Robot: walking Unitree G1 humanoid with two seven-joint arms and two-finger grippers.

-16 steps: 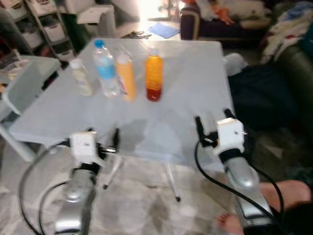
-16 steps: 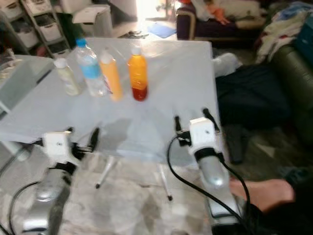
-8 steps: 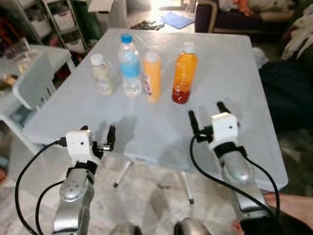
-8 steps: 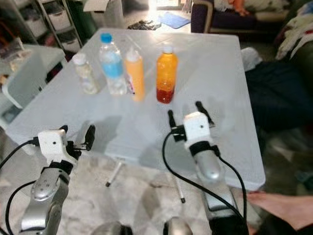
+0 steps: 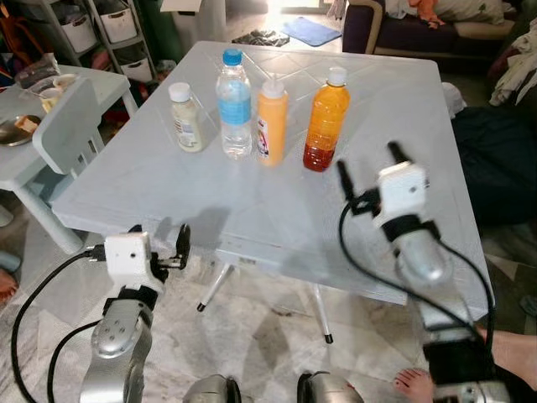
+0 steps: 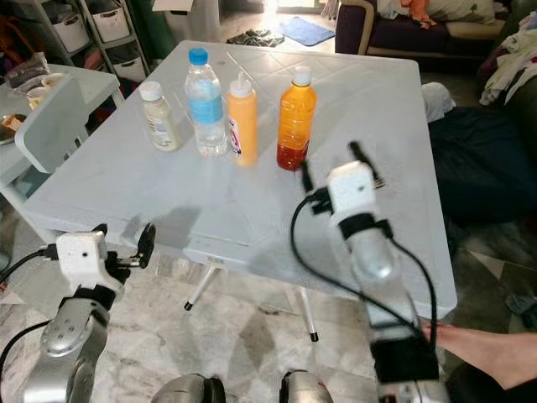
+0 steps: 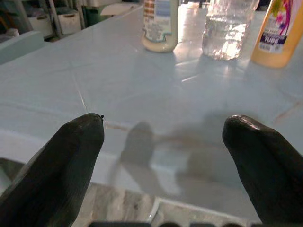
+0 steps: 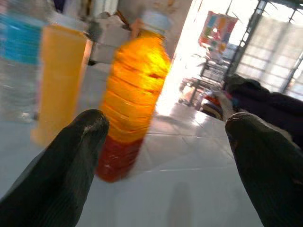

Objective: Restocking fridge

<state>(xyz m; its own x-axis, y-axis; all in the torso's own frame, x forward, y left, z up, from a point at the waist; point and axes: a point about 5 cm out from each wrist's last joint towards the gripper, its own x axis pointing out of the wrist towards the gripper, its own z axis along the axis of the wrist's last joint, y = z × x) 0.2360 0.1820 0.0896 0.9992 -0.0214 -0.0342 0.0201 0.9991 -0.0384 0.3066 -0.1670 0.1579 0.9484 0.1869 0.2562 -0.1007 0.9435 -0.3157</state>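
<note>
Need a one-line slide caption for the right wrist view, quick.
Open right gripper above the white table, fingers spread toward an orange juice bottle, beside a yellow squeeze bottle and a blue-labelled water bottle.

Seen along the right gripper (image 8: 165, 156), fingers spread wide apart and holding nothing. Just ahead of the claw and nearer its one finger (image 8: 61, 156), an orange juice bottle (image 8: 130, 101) with a white cap, upright on the pale table (image 8: 189, 184), its lowest part dark red. Beside that, farther out past the same finger, a blurred yellow squeeze bottle (image 8: 59, 80) and a blue-labelled water bottle (image 8: 19, 56). Beyond the claw, bright windows.
</note>
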